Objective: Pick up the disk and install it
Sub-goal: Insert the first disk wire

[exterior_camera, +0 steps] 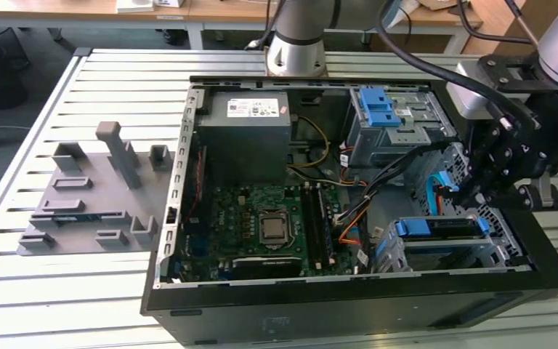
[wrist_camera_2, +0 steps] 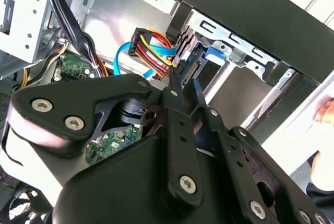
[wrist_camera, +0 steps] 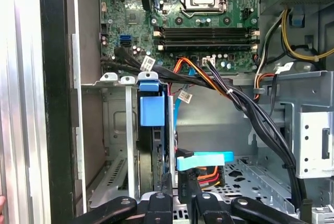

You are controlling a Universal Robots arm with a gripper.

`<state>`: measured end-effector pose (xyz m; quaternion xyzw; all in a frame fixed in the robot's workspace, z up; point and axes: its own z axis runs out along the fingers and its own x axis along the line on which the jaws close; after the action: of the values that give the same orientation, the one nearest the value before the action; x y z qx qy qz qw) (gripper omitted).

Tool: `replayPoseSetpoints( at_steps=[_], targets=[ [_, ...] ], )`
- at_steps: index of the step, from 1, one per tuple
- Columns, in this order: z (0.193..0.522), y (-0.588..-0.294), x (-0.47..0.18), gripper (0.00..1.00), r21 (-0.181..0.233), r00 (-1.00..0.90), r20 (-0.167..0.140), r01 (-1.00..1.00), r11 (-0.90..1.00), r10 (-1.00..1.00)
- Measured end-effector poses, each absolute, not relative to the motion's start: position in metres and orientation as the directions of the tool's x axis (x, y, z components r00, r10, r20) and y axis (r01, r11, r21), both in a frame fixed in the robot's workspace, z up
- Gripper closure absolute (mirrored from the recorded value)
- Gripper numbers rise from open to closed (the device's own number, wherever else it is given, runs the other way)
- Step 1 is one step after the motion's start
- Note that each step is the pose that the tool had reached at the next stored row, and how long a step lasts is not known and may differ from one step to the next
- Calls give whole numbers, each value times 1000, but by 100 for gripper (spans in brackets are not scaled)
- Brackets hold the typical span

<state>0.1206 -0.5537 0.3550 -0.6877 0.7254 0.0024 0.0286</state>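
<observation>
The disk (exterior_camera: pixel 440 228) stands on edge in the lower drive cage at the front corner of the open computer case (exterior_camera: pixel 357 309), with its blue rails showing. In the first wrist view the disk (wrist_camera: pixel 158 153) shows as a dark edge under a blue tab (wrist_camera: pixel 151 106). My gripper (exterior_camera: pixel 465 198) hangs just above that cage, beside the blue data cable (exterior_camera: pixel 441 185). In both wrist views the gripper (wrist_camera_2: pixel 182 80) (wrist_camera: pixel 173 185) has its black fingers slightly apart, with nothing between them, pointing at the cage.
An upper bay with a ridged blue latch (exterior_camera: pixel 383 109) sits further back. Cable bundles (wrist_camera: pixel 245 109) cross above the cage. The motherboard (exterior_camera: pixel 269 225) and grey power supply (exterior_camera: pixel 245 120) take up the rest of the case. A grey fixture (exterior_camera: pixel 90 196) lies at the exterior view's left. A hand (wrist_camera_2: pixel 324 112) is outside the case.
</observation>
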Motion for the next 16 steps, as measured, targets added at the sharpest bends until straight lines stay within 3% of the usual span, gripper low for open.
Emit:
replayPoseSetpoints(
  at_steps=[16],
  targets=[
    [350,-549,118,75,-43,-55,-47,-997,57,-997]
  ],
)
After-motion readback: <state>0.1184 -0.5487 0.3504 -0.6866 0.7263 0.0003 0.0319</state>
